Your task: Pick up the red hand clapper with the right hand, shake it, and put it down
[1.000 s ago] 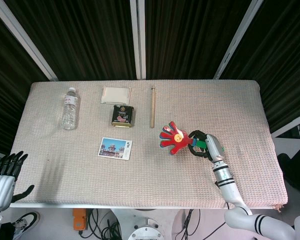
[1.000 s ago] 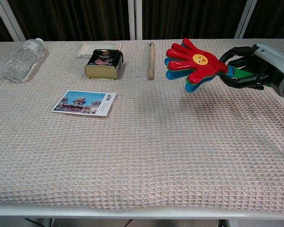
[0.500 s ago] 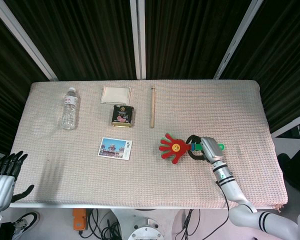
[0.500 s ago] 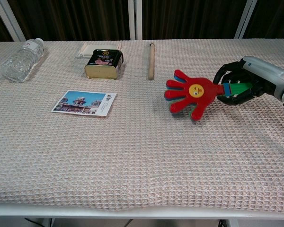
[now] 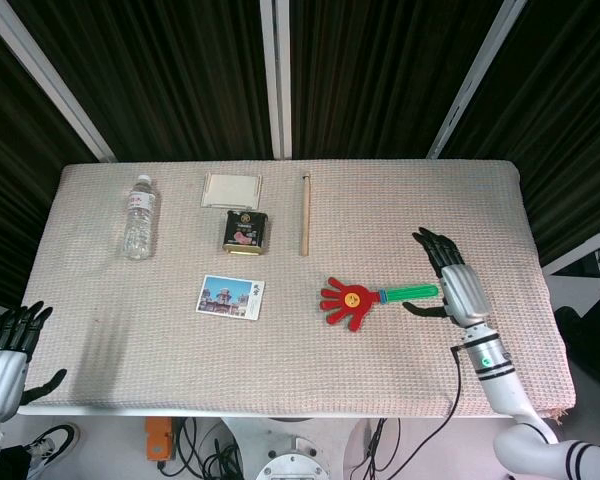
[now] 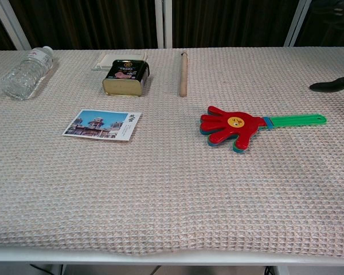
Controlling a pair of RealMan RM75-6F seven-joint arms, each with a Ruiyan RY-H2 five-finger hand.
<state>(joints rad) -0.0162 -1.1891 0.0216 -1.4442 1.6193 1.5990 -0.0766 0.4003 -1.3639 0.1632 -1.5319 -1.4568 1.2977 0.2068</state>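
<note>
Red hand clapper [image 5: 352, 299] flat on table [image 5: 480, 200]; right robot hand [image 5: 453, 285] released, fingers spread.

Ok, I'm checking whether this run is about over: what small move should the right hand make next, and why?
Probably just draw the right hand back from the table. The clapper lies flat on the cloth with its green handle free, and the hand hangs beside the handle's end with fingers spread, holding nothing. Putting it down looks done, so nothing seems left but to retreat.
</note>
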